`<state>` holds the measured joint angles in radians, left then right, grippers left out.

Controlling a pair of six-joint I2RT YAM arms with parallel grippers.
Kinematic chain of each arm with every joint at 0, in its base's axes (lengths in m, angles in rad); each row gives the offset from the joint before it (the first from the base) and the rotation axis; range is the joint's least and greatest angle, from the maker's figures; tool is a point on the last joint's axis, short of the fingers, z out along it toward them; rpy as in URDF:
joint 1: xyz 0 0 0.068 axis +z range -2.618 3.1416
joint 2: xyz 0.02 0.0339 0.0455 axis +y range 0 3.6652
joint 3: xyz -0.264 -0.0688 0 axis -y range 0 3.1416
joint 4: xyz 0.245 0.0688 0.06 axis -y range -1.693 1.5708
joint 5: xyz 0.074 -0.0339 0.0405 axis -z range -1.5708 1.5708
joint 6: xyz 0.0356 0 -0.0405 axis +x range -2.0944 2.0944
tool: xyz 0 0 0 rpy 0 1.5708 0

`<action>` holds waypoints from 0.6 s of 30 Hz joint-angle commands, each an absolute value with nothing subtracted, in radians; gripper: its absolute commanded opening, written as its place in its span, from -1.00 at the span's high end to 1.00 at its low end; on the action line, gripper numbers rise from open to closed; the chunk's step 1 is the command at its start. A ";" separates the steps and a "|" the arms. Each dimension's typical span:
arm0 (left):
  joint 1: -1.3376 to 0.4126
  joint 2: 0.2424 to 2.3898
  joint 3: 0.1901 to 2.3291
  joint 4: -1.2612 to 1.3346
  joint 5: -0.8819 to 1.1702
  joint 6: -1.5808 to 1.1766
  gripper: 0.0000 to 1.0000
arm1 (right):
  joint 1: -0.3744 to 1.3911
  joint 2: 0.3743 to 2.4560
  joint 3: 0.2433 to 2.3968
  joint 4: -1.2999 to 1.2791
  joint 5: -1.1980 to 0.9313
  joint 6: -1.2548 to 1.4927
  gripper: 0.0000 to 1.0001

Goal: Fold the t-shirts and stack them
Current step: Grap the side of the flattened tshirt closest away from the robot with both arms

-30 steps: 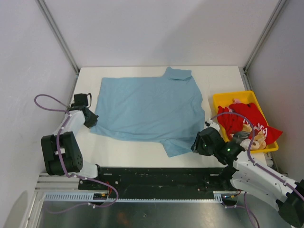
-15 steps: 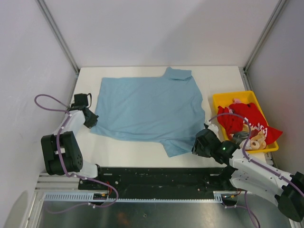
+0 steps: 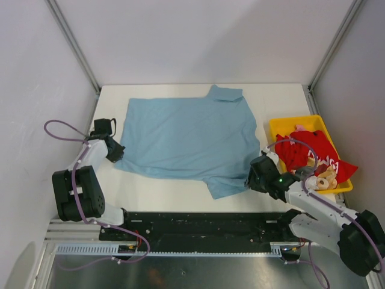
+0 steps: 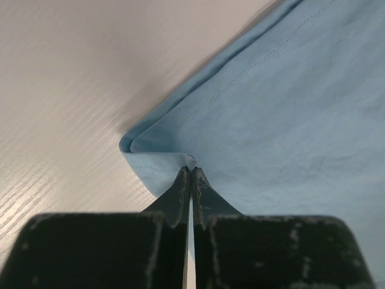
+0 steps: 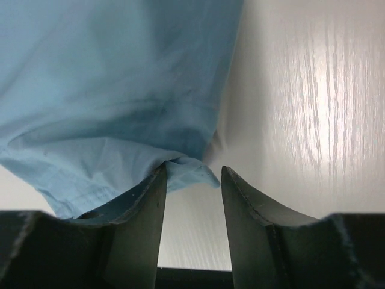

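The light blue t-shirt (image 3: 186, 138) lies spread flat on the white table, collar at the right side. My left gripper (image 3: 116, 155) is shut on its near left corner (image 4: 156, 153), pinching a small fold of cloth. My right gripper (image 3: 252, 176) is open at the shirt's near right sleeve; the sleeve's corner (image 5: 189, 171) lies between the two fingers, against the left one. The red t-shirt (image 3: 313, 153) with white lettering lies crumpled in the yellow bin (image 3: 278, 127) on the right.
The yellow bin also holds some tan soft toys (image 3: 325, 178) at its near end. The black rail (image 3: 198, 223) runs along the table's near edge. White walls and metal posts close in the table on three sides.
My right gripper has moved down and slightly sideways along the shirt's near right sleeve. The left gripper and the shirt have stayed still.
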<state>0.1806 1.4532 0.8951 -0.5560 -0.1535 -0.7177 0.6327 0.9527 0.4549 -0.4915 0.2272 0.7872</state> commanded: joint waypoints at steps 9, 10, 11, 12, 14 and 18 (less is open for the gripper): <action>0.177 1.453 0.927 -0.547 -0.150 -0.736 1.00 | 0.592 0.984 0.461 -0.439 0.152 0.756 0.58; 0.178 1.453 0.928 -0.547 -0.149 -0.734 1.00 | 0.592 0.964 0.465 -0.461 0.145 0.764 0.63; 0.178 1.451 0.927 -0.547 -0.149 -0.734 1.00 | 0.592 0.944 0.470 -0.486 0.138 0.771 0.67; 0.178 1.449 0.927 -0.547 -0.149 -0.733 1.00 | 0.592 0.927 0.477 -0.514 0.133 0.778 0.72; 0.178 1.448 0.927 -0.547 -0.148 -0.731 1.00 | 0.593 0.894 0.494 -0.567 0.119 0.792 0.83; 0.178 1.446 0.931 -0.548 -0.145 -0.728 1.00 | 0.595 0.859 0.553 -0.652 0.082 0.806 0.98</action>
<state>0.1806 1.4551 0.8951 -0.5560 -0.1493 -0.7181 0.5919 0.8932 0.4706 -0.5457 0.1200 0.7784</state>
